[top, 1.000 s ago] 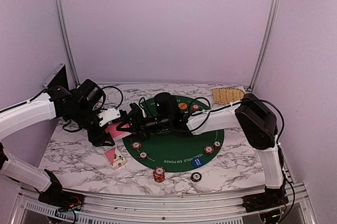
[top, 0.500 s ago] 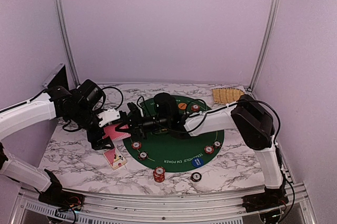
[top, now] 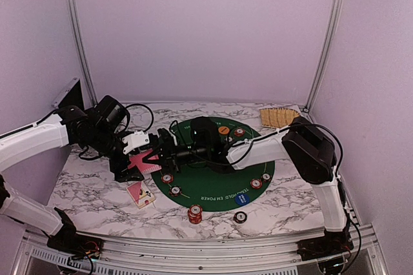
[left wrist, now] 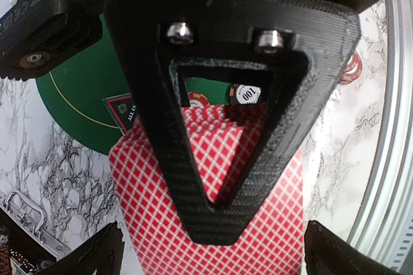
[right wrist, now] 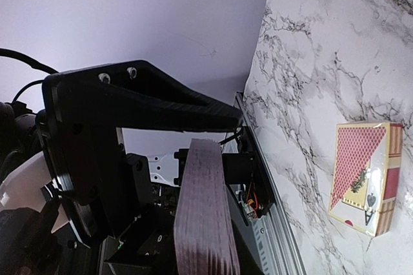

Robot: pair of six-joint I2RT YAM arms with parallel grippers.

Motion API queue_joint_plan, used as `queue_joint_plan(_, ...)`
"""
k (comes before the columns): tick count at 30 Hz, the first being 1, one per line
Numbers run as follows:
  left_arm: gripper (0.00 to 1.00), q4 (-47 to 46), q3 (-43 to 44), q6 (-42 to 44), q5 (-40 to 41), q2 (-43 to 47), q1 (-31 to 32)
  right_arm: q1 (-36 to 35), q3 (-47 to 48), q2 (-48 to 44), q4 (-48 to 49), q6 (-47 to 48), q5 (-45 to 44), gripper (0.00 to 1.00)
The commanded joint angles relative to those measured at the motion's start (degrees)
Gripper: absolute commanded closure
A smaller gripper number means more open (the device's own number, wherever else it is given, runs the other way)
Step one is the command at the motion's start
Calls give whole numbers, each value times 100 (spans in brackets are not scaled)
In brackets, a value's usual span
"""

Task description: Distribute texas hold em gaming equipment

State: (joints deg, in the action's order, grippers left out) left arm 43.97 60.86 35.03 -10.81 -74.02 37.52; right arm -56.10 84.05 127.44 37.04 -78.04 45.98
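A deck of red-backed playing cards [top: 143, 162] hangs above the marble table's left side, at the edge of the green mat [top: 213, 170]. My right gripper [top: 152, 155] reaches across the mat and is shut on the deck [right wrist: 203, 213]. My left gripper [top: 131, 157] stands open around the same deck [left wrist: 213, 236], its fingertips [left wrist: 97, 255] wide apart and clear of the cards. The right gripper's black triangular finger [left wrist: 193, 178] lies across the deck's back. Red-and-white chips [top: 166, 178] lie around the mat, with a small stack [top: 195, 213] at the front. An orange disc [top: 223, 130] and a blue disc [top: 241, 199] sit on the mat.
A card box [top: 140, 194] lies on the marble [right wrist: 364, 175] below the grippers. A tan woven tray [top: 279, 117] stands at the back right. A black-and-silver case [top: 68, 94] leans at the far left. Both arms crowd the left half of the mat.
My left gripper has opened and let go of the deck. The right gripper has closed on it and shifted slightly left.
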Motion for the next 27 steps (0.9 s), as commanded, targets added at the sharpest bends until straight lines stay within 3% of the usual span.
queue_joint_plan(1, 1, -139, -83, 224, -313, 41, 27, -83, 137, 69, 421, -92, -18, 96)
queue_joint_plan(13, 5, -235, -138, 338, -344, 19, 14, -111, 39, 43, 579, -182, -28, 98)
queue_joint_plan(22, 18, -506, -206, 186, -378, 88, -117, -129, 3, -15, 400, -68, -51, 99)
queue_joint_plan(27, 32, -545, -182, 152, -387, 149, -122, -125, 95, -47, -76, 207, -146, 99)
